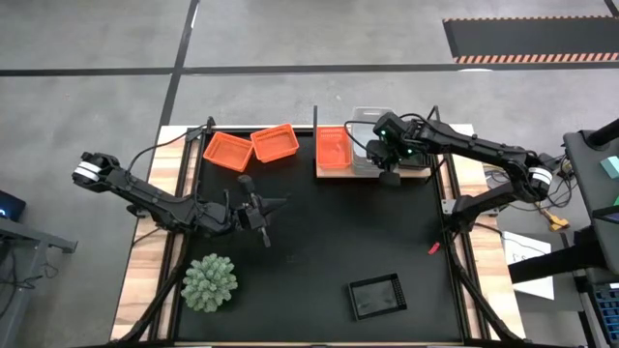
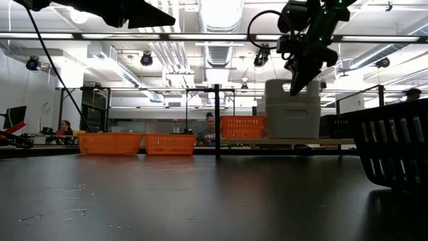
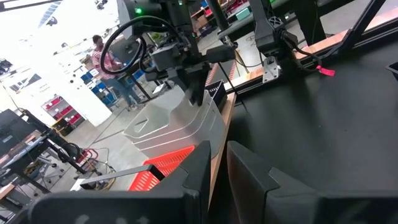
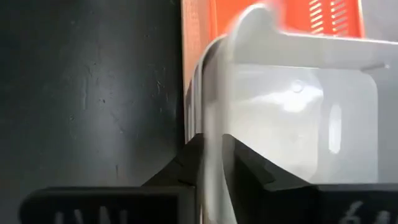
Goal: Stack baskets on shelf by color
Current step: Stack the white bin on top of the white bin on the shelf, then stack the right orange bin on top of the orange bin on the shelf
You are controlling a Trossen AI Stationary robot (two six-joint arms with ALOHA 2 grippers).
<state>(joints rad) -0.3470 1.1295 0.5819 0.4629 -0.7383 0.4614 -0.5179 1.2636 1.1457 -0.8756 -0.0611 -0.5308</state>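
The shelf (image 1: 418, 172) stands at the table's far edge, right of the middle. On its board sit an orange basket (image 1: 332, 150) and, to its right, a stack of white baskets (image 2: 292, 110). My right gripper (image 4: 211, 155) comes down on the stack's top white basket (image 4: 298, 93) and is shut on its wall. Two more orange baskets (image 1: 227, 150) (image 1: 275, 143) rest on the mat at the far left. A black basket (image 1: 375, 296) lies near the front edge. My left gripper (image 3: 219, 149) waits, shut, level above the mat's left middle. My right gripper grips the white basket's near side wall at its rim (image 4: 214, 134), one finger inside the basket and one outside. The fingers slant down from above and from the table's right. The basket stands upright in the white stack on the shelf board.
A green spiky plant (image 1: 210, 282) stands at the near left. The black basket (image 2: 394, 147) fills the low view's right side. The shelf's thin black posts (image 2: 217, 120) rise beside the orange basket. A small red scrap (image 1: 434, 248) lies on the mat's right. People show in the room behind.
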